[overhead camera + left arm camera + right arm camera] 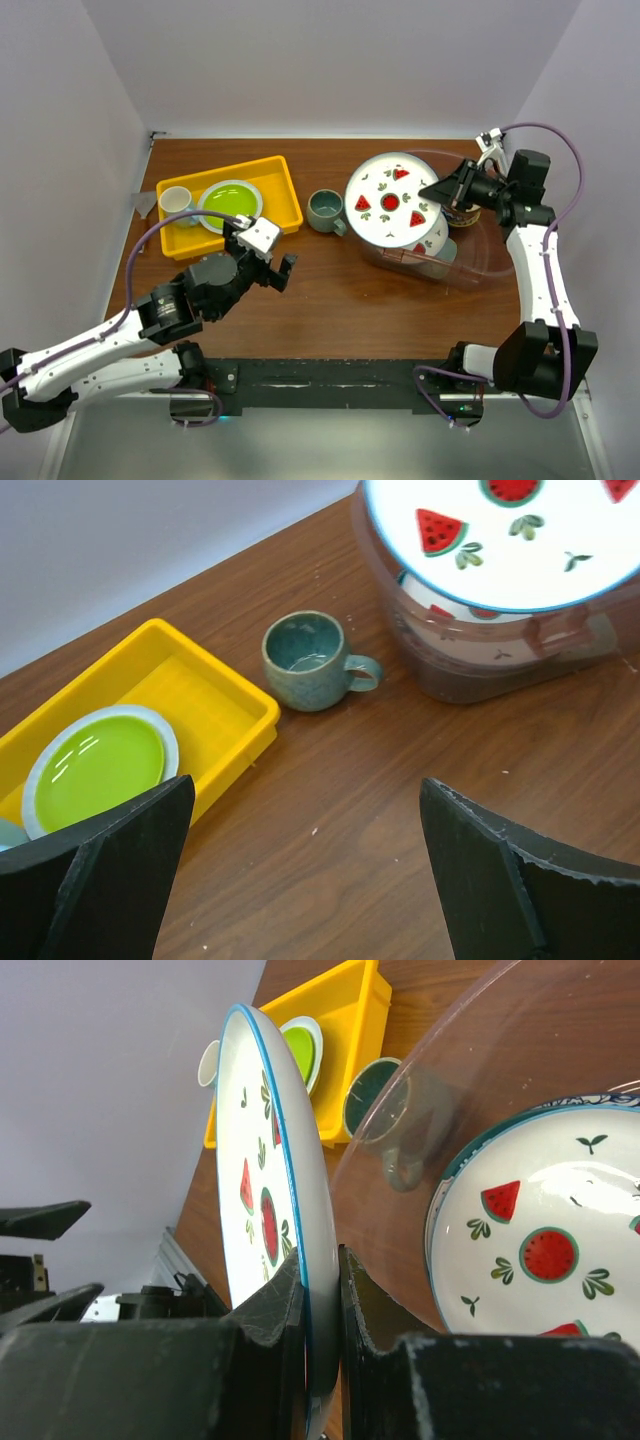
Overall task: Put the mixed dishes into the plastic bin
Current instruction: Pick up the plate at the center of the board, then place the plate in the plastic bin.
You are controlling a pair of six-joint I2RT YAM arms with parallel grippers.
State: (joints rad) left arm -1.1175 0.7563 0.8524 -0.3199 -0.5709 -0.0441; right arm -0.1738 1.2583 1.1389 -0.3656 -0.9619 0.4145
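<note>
OK, right gripper [320, 1300] is clamped on the watermelon plate [392, 198] by its rim, held over the bin [488, 263]. Risk: thin rim grip, it could slip and chip the 2nd plate [540, 1250] lying below in the bin. Bin wall sits close under the jaws, so I've little room. On the other side my left gripper [305, 815] is wide open and empty, mug [305, 660] ahead, well apart.

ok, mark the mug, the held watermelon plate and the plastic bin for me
mug [303, 652], left wrist view, inside of its cup.
held watermelon plate [390, 200], top external view, middle of its face.
plastic bin [487, 255], top external view, bare clear part toward image right.
</note>
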